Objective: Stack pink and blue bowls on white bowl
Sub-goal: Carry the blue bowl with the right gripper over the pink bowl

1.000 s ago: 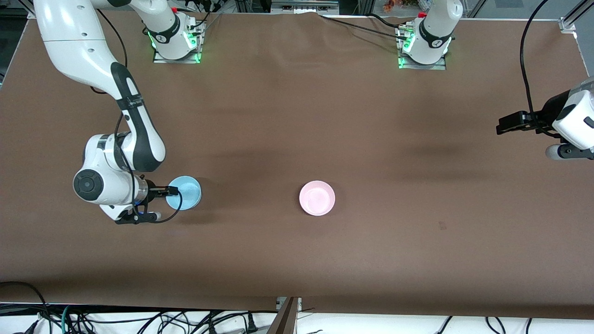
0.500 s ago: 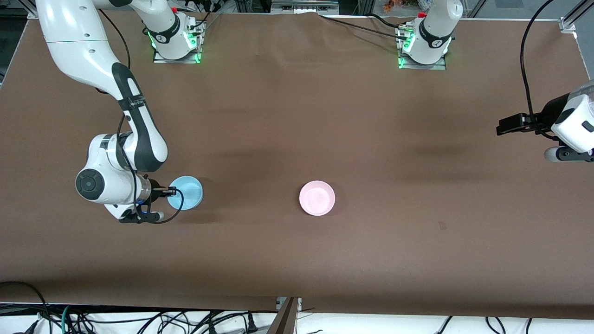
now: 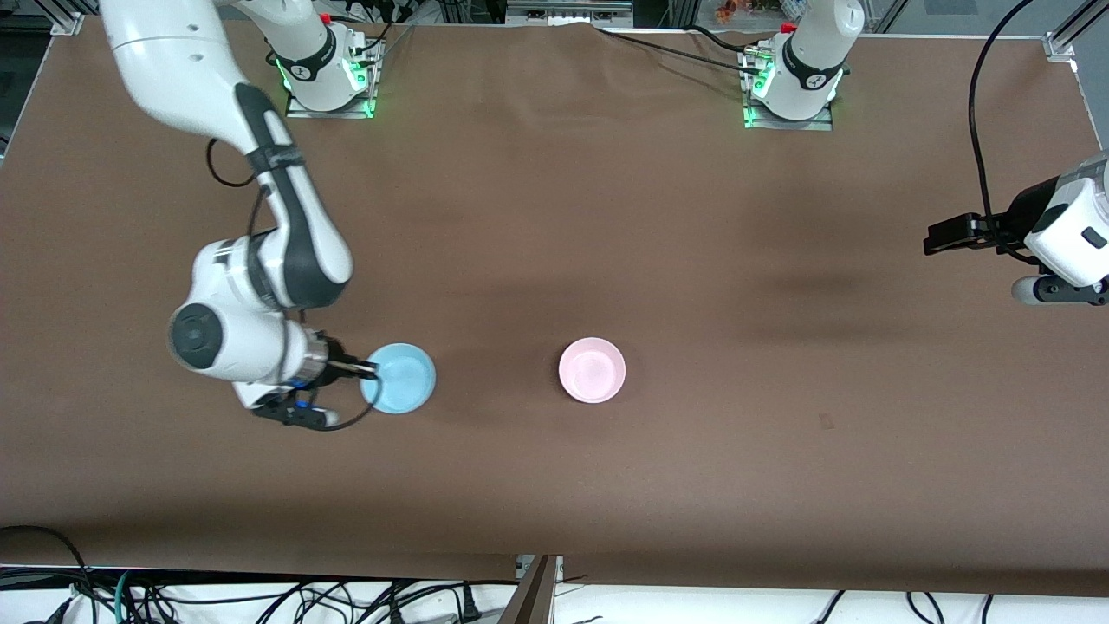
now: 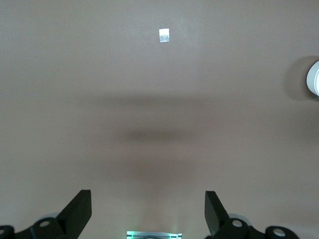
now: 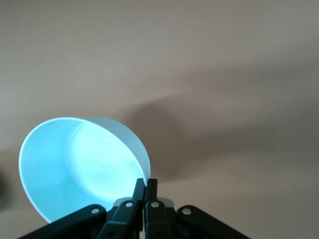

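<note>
Blue bowl now nearer pink bowl, lifted, tilted mouth-up | right gripper jaws clamped on its rim, lower-left of frame | left gripper jaws spread, waiting over counter

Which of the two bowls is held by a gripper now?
The blue bowl: the right gripper pinches its rim with shut fingers. The pink bowl sits alone on the table, untouched.

Bowl on table; another bowl toward right arm's end
</note>
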